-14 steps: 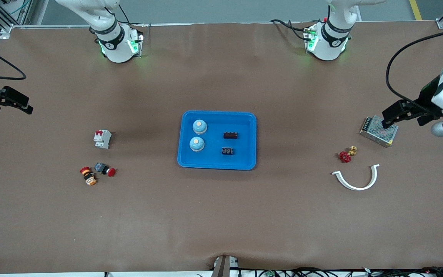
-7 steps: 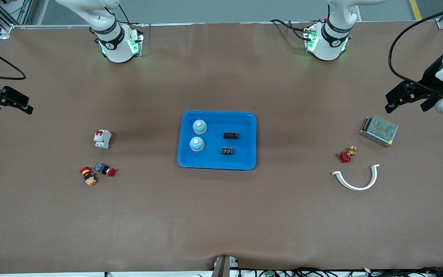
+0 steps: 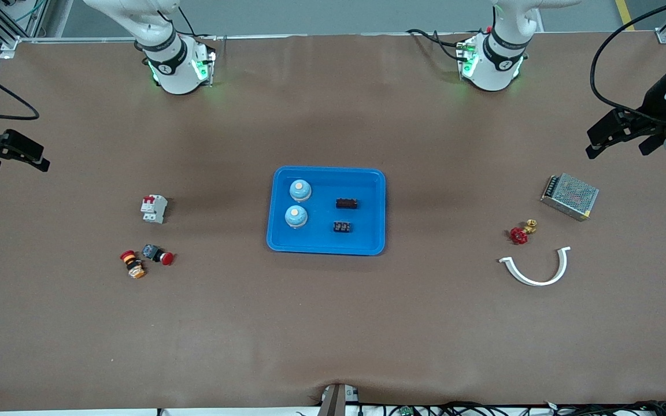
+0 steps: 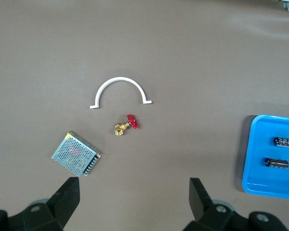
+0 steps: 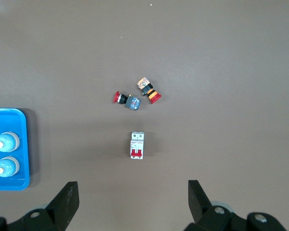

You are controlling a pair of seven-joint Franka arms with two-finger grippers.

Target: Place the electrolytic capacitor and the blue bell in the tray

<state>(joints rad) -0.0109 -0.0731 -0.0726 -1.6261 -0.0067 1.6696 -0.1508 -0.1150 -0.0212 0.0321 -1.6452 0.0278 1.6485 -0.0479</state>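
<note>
Blue plastic tray (image 3: 326, 242) sits mid-surface holding two bells (image 3: 300, 189) and two dark capacitors (image 3: 347, 203), so the job looks finished. Left claw (image 3: 622, 134) and right claw (image 3: 6, 153) hang wide and empty over their ends.

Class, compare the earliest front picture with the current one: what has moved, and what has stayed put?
The left gripper, fingers open and empty, has drawn back from above the metal power supply toward the table's edge. The right gripper, the tray and its contents have not moved.
</note>
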